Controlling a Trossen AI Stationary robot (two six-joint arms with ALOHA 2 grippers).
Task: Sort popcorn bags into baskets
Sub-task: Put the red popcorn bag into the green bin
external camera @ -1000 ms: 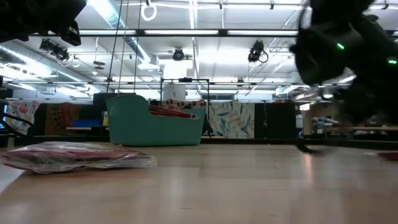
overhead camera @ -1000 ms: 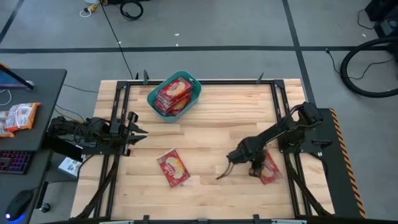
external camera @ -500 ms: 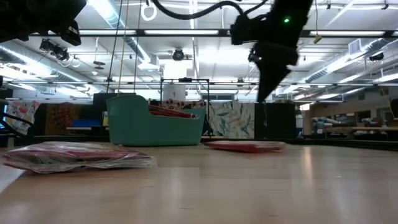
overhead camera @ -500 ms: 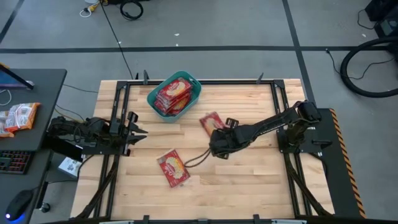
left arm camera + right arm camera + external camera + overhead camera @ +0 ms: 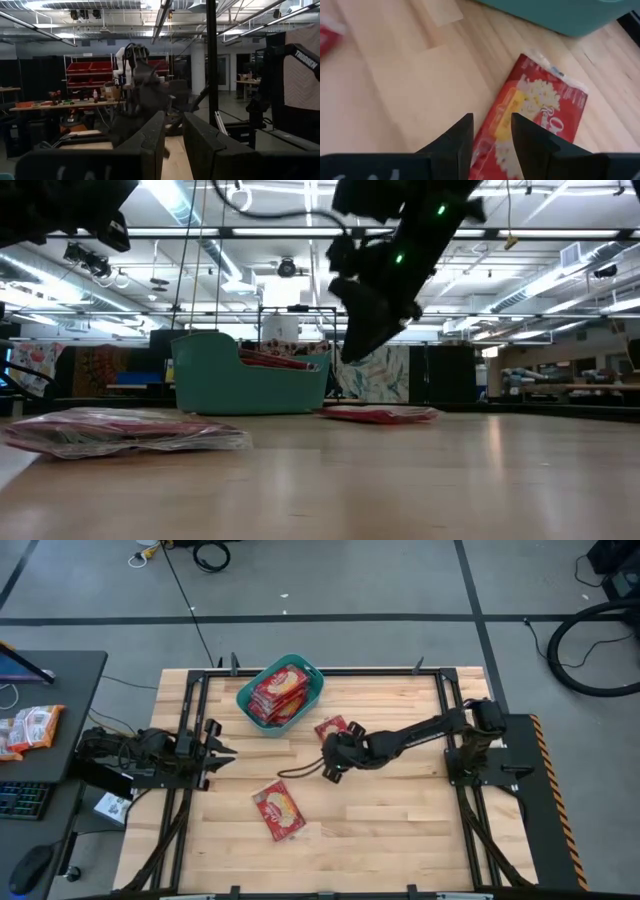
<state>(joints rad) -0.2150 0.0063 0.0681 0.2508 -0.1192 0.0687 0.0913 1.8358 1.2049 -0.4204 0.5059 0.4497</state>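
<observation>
Popcorn bag (image 5: pixel 540 115), flat red foil, lies beside the teal plastic tub (image 5: pixel 281 693); right jaws (image 5: pixel 490 132) hover released above it; left jaws (image 5: pixel 172 135) parted.

Teal basket (image 5: pixel 245 385) holding red packets, far across the wooden table (image 5: pixel 400 480). Red popcorn bag (image 5: pixel 380 415) flat beside it; another (image 5: pixel 125 432) nearer. Dark arm (image 5: pixel 385 265) overhead.

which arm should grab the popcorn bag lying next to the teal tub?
Right. The right gripper hangs directly over that popcorn bag, fingers slightly apart, with the teal tub just beyond it. The left gripper waits at the table's left edge, farther from that bag.
</observation>
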